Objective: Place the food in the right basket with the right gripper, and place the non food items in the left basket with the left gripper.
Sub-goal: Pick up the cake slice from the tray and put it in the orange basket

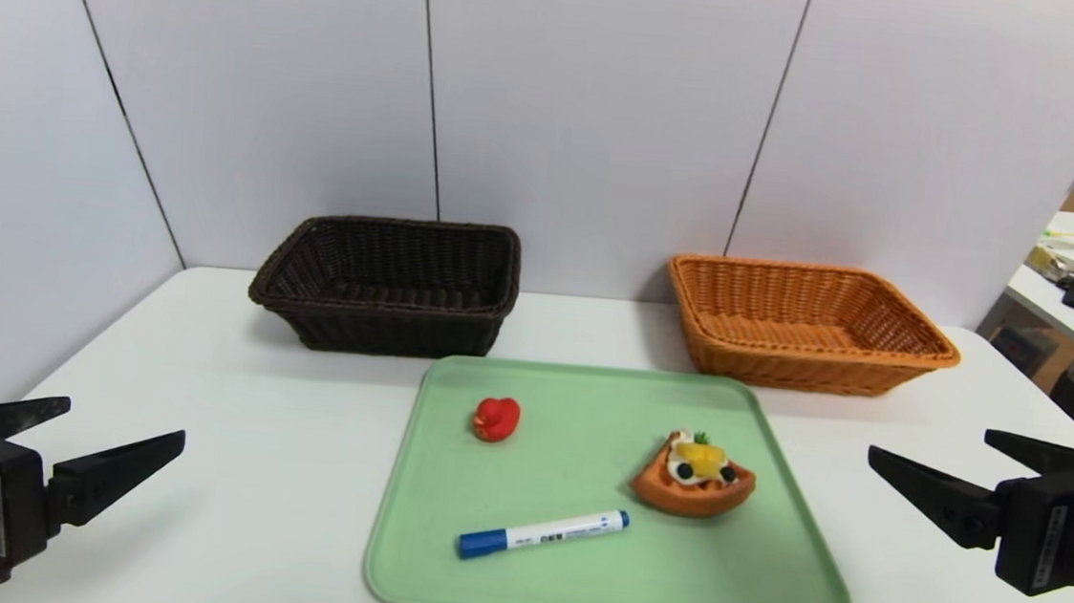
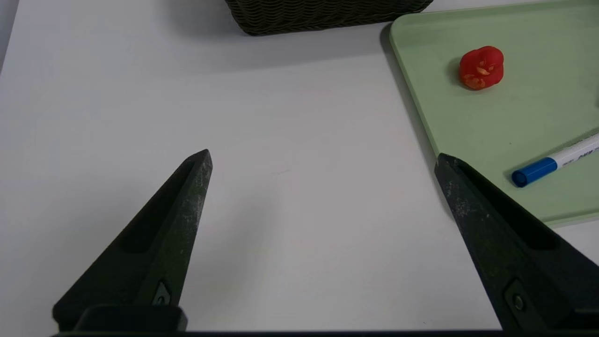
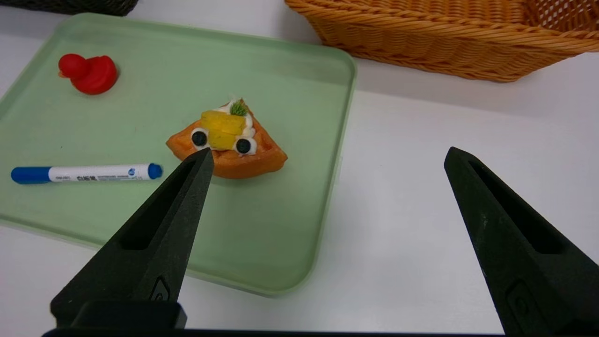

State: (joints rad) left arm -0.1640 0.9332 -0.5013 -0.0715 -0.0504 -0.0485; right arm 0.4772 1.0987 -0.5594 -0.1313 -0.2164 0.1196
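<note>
A pale green, round-cornered plastic tray sits at the centre of the head view on a white table. On it lie a glossy red rubber duck, a waffle wedge with cream, yellow fruit and dark berries, and a white marker pen whose blue-capped barrel carries print too small to read. Behind stand a dark brown wicker basket, upper left, and an orange wicker basket, upper right. The left gripper and right gripper hover at the lower corners, jaws apart, holding nothing; only the head view and the right wrist view show the waffle's green sprig.
</note>
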